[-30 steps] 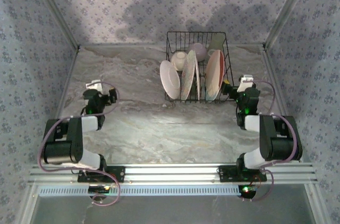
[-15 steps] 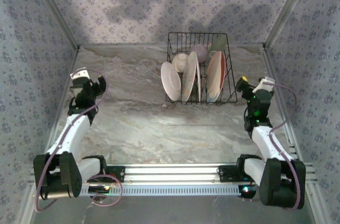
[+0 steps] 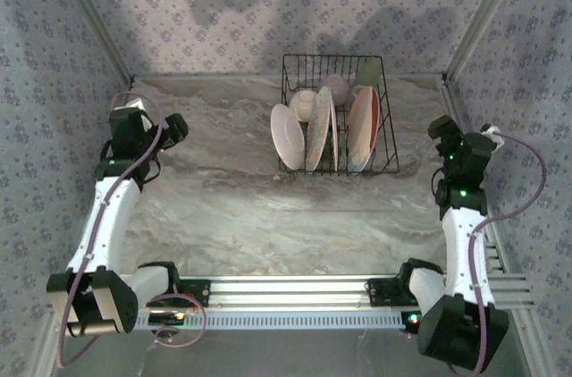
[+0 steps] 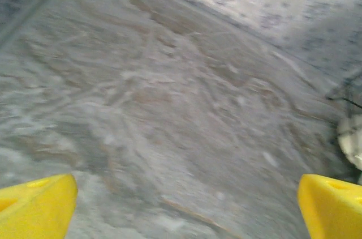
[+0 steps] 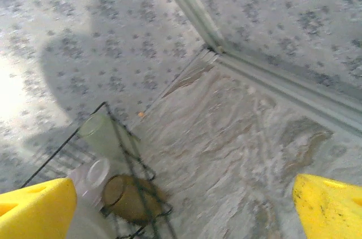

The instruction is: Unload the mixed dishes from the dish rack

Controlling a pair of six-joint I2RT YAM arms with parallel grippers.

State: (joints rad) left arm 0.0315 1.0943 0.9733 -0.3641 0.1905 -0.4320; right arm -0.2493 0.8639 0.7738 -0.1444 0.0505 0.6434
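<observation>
- The dish rack [image 3: 331, 57] stands at the far right-centre of the surface [image 3: 232, 207]. Its plates [image 3: 288, 136] stand on edge, with cups behind them.
- The plates look stiff, glazed, slippery and breakable. They are probably best pinched at the upper rim and lifted straight up.
- The left gripper [image 3: 172, 127] and right gripper [image 3: 441, 127] flank the rack, well apart from it. Both have their fingers [image 4: 34, 205] spread wide and hold nothing.
- The right wrist view brings the rack's corner close, with a pale green cup [image 5: 99, 131] and a tan cup [image 5: 121, 196]. The top view gives the plates' order.
</observation>
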